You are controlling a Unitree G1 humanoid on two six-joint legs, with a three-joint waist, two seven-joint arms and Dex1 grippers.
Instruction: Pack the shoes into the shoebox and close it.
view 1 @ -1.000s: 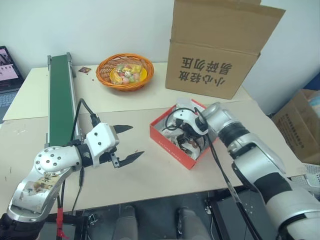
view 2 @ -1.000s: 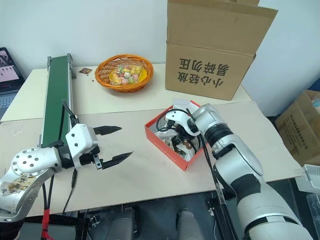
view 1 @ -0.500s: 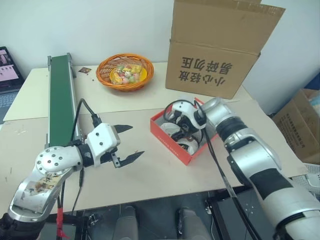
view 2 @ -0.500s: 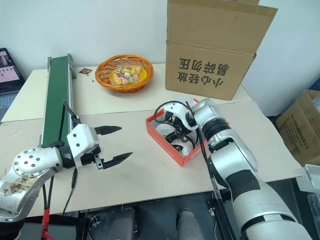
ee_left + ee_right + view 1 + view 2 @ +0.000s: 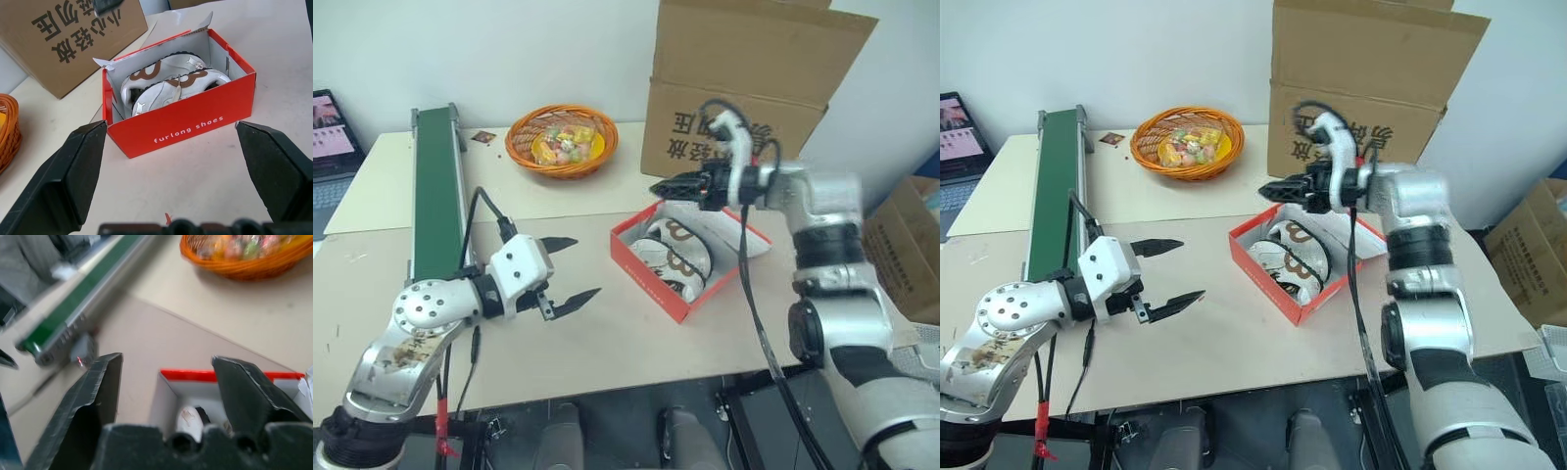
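The red shoebox (image 5: 658, 278) stands open in the middle of the table, its lid flap (image 5: 751, 242) lying out behind to the right. Both off-white shoes (image 5: 677, 249) with brown patches lie side by side inside it, as the left wrist view also shows the shoes (image 5: 166, 83). My right gripper (image 5: 658, 186) hovers above the box's far edge and points to the left. It is open and holds nothing. My left gripper (image 5: 585, 266) hangs open over the table to the left of the box, apart from it, its fingers (image 5: 73, 171) spread wide.
A big brown carton (image 5: 744, 88) with Chinese characters stands behind the shoebox. An orange basket (image 5: 560, 139) of sweets sits at the back. A green conveyor (image 5: 435, 186) runs along the left side. More cartons (image 5: 906, 245) stand off the table's right edge.
My right gripper has risen out of the shoebox and turned level, leaving the shoes lying in the box. The left gripper has stayed in place, open.
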